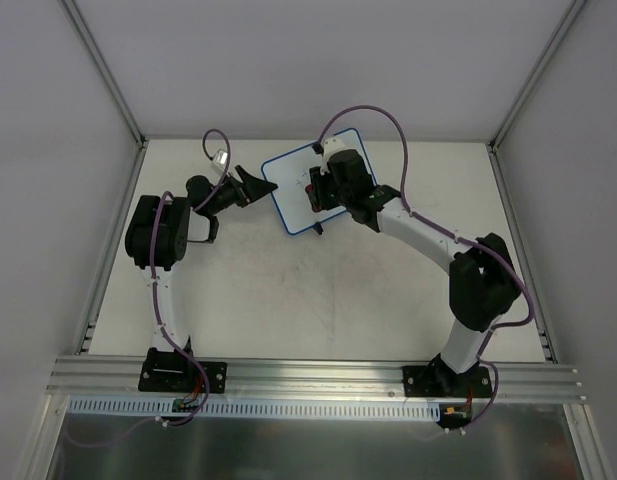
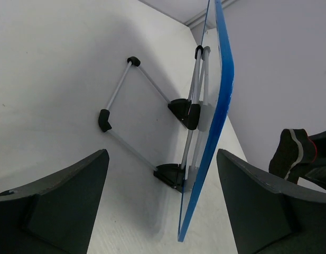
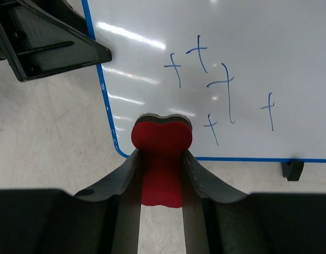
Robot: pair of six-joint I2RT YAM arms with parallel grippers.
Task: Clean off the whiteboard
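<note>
The whiteboard (image 1: 291, 188) stands tilted on a wire stand at the back middle of the table. It has a blue rim and several blue pen marks (image 3: 226, 90). My right gripper (image 3: 161, 159) is shut on the red bone-shaped eraser (image 3: 161, 140), whose head is over the lower middle of the board. In the top view the right gripper (image 1: 316, 190) is over the board's face. My left gripper (image 1: 256, 185) is open. In the left wrist view (image 2: 163, 211) its fingers straddle the board's blue edge (image 2: 218, 132) without touching it.
The board's metal stand (image 2: 126, 100) with black feet spreads out behind it. One black foot (image 3: 292, 169) shows under the board's lower rim. A left finger (image 3: 46, 37) sits close to the board's left edge. Grey walls enclose the table.
</note>
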